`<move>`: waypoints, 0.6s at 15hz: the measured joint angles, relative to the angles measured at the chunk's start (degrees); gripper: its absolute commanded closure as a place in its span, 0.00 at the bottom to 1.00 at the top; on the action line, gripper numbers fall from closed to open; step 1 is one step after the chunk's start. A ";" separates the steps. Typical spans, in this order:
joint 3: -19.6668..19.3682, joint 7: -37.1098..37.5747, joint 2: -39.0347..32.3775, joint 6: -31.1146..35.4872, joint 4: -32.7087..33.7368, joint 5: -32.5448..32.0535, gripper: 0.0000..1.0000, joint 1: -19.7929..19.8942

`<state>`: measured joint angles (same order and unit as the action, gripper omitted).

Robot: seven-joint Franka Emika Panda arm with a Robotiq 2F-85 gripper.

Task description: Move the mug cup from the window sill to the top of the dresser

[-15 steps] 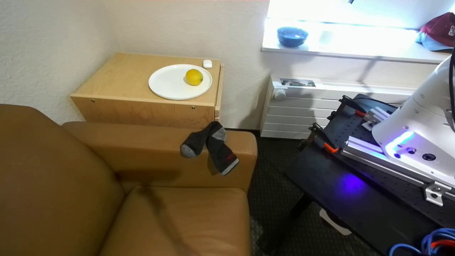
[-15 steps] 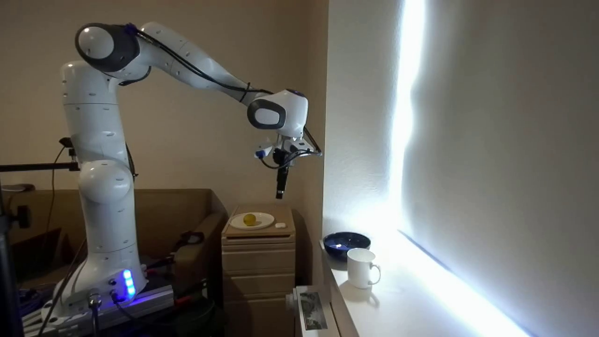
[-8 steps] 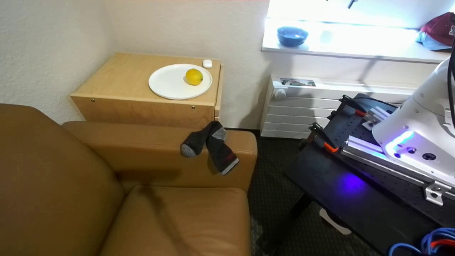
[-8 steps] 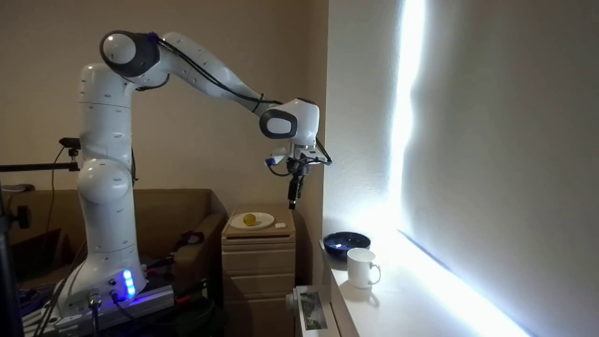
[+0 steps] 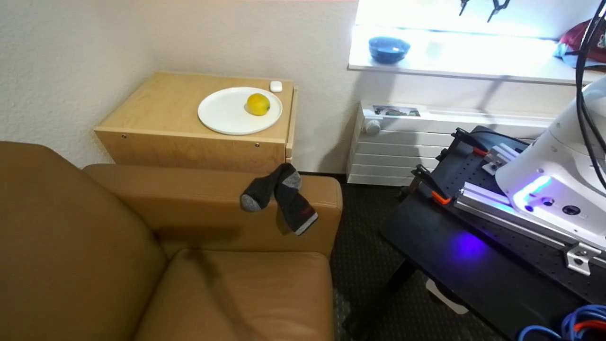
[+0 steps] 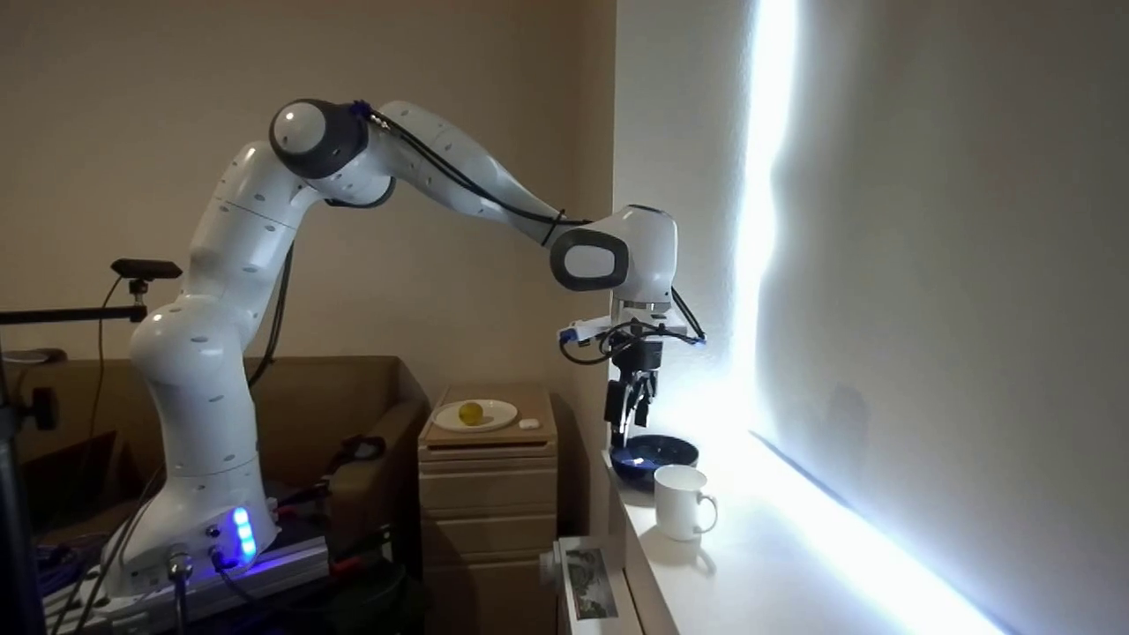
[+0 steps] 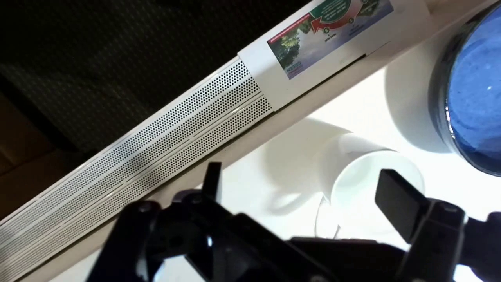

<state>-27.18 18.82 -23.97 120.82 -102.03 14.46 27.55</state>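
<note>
Wrist view shows me the jaws spread wide with nothing held, while the white mug (image 7: 360,182) stands upright on the window-sill counter (image 7: 250,184) below them, off-centre toward the finger (image 7: 399,205) nearer the blue bowl (image 7: 477,94), so I think I should shift that way first.
</note>
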 measured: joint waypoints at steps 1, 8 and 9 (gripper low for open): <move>0.14 0.01 0.06 0.00 -0.12 0.00 0.00 -0.13; 1.41 12.66 -4.57 10.57 -0.67 0.13 0.00 -2.28; 1.55 15.79 -6.29 13.00 -0.85 0.21 0.00 -2.96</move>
<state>-25.63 34.62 -30.26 133.82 -102.87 14.67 24.58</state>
